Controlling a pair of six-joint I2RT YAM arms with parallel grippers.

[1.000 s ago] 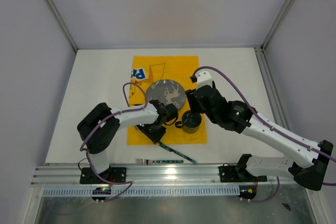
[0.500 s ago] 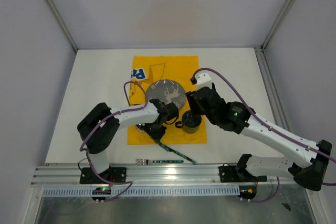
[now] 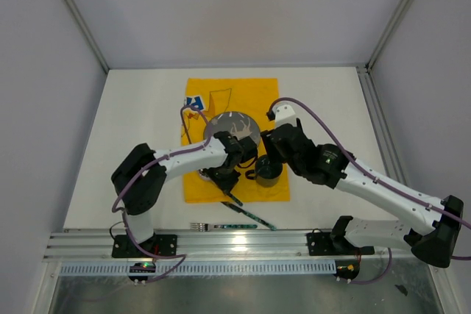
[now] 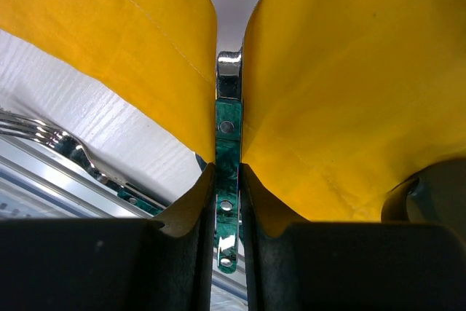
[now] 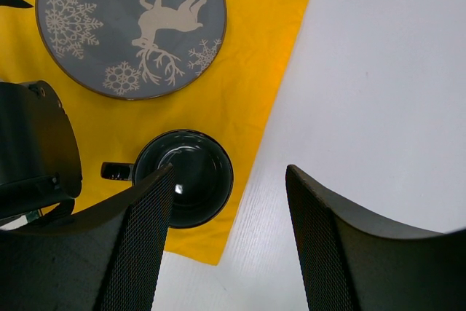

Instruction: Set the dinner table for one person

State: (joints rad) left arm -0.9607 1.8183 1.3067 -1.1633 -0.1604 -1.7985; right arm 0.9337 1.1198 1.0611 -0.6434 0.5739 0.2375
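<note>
While the left jaws are pinching the spoon [image 4: 227,129] by its green handle, its long axis is running along the fingers [image 4: 175,267], bowl pointing ahead over the yellow cloth [image 4: 349,92]. The right jaws are hanging spread near the black mug [image 5: 182,178], which is showing its glossy inside. The left arm [image 3: 176,159] and right arm [image 3: 368,178] are bending inward over the white desk [image 3: 331,101] underlying everything.

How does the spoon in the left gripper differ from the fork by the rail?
The spoon is clamped in the shut left gripper, over the yellow cloth; the fork lies free on the dinner table. The spoon widens into a bowl, the fork ends in tines. Both have shiny metal heads and green handles.
</note>
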